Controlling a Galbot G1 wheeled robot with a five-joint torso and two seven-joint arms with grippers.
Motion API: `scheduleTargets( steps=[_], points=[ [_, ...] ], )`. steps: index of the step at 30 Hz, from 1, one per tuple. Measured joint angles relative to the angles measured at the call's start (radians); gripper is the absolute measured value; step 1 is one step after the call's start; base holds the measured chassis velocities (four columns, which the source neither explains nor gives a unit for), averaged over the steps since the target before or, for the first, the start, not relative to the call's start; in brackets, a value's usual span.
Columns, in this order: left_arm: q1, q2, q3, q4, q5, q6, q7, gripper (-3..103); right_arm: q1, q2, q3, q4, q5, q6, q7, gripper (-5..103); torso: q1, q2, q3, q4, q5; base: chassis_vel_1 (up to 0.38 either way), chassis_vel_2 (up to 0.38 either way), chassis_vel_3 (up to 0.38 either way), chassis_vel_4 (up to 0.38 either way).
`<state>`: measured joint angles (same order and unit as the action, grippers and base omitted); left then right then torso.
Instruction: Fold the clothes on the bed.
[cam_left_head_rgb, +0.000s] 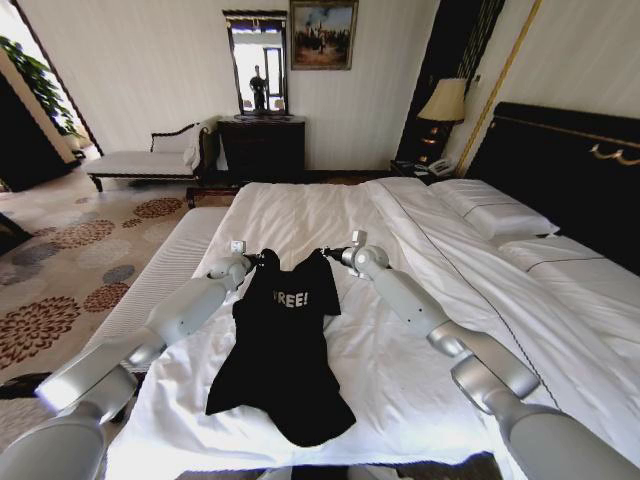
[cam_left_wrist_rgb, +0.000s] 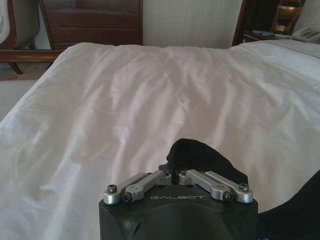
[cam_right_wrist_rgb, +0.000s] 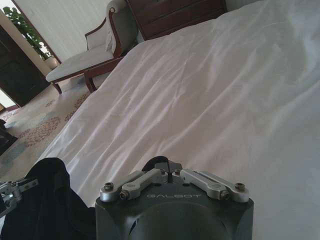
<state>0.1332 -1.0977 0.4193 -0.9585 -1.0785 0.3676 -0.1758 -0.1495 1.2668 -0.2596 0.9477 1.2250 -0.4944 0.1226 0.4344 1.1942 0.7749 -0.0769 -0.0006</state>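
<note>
The clothes are one black T-shirt (cam_left_head_rgb: 285, 350) with white "FREE!" lettering, stretched between my two grippers above the bed (cam_left_head_rgb: 330, 205). Its lower part drapes onto the white duvet toward the near edge. My left gripper (cam_left_head_rgb: 252, 262) is shut on one shoulder and my right gripper (cam_left_head_rgb: 335, 254) on the other. In the left wrist view the gripper (cam_left_wrist_rgb: 171, 175) pinches a bunch of black cloth (cam_left_wrist_rgb: 200, 156). The right wrist view has the right gripper (cam_right_wrist_rgb: 167, 169) closed on a small fold of black cloth, with the rest of the shirt (cam_right_wrist_rgb: 45, 202) hanging beside the left gripper (cam_right_wrist_rgb: 14, 192).
White pillows (cam_left_head_rgb: 495, 212) and a tall dark headboard (cam_left_head_rgb: 570, 165) lie to the right. Beyond the bed's far side stand a dark dresser (cam_left_head_rgb: 262, 147), a cushioned bench (cam_left_head_rgb: 150, 162) and a lamp (cam_left_head_rgb: 444, 103). Patterned carpet (cam_left_head_rgb: 70, 270) lies to the left.
</note>
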Motion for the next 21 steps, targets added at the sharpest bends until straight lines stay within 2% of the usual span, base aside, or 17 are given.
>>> scheduleTargets(
  steps=[3,5,7,9,15,18,20,21],
  points=[
    [-0.04,-0.055,-0.001,0.111,0.018,-0.005,0.02,1,0.044,0.039,-0.025,-0.122,-0.016,0.029,-0.026,0,0.0,0.0,0.0,0.0001,0.0,0.0,0.0,0.0,0.0],
    [-0.044,-0.063,-0.001,0.125,0.02,-0.005,0.023,1,0.05,0.044,-0.03,-0.141,-0.022,0.036,-0.035,0,0.0,0.0,0.0,0.0002,0.0,0.0,0.0,0.0,0.0],
    [-0.063,-0.102,-0.002,0.194,0.038,-0.011,0.038,1,0.077,0.065,-0.043,-0.222,-0.051,0.059,-0.068,0,0.0,0.0,0.0,-0.0001,0.0,0.0,0.0,0.0,0.0],
    [-0.068,-0.116,-0.003,0.215,0.045,-0.014,0.041,1,0.085,0.073,-0.044,-0.246,-0.059,0.064,-0.075,0,0.0,0.0,0.0,-0.0001,0.0,0.0,0.0,0.0,0.0],
    [-0.1,-0.217,-0.008,0.326,0.069,-0.013,0.049,1,0.103,0.091,-0.041,-0.329,-0.09,0.085,-0.092,0,0.0,0.0,0.0,-0.0001,0.0002,0.0,0.0,0.0,0.0],
    [-0.103,-0.242,-0.011,0.346,0.069,0.005,0.032,1,0.098,0.088,-0.027,-0.332,-0.084,0.083,-0.09,-3,0.0,0.0,0.0,-0.0005,0.0002,0.0,0.0,0.0,0.0],
    [-0.103,-0.269,-0.018,0.363,0.077,0.043,-0.012,3,0.091,0.086,-0.016,-0.332,-0.075,0.069,-0.089,1,0.0,0.0,0.0,-0.0002,0.0004,0.0,0.0,0.0,0.0],
    [-0.101,-0.288,-0.028,0.379,0.088,0.062,-0.033,9,0.086,0.084,-0.012,-0.332,-0.075,0.065,-0.089,7,0.0,0.0,0.0,0.0,0.0002,0.0,0.0,0.0,0.0]
  ],
)
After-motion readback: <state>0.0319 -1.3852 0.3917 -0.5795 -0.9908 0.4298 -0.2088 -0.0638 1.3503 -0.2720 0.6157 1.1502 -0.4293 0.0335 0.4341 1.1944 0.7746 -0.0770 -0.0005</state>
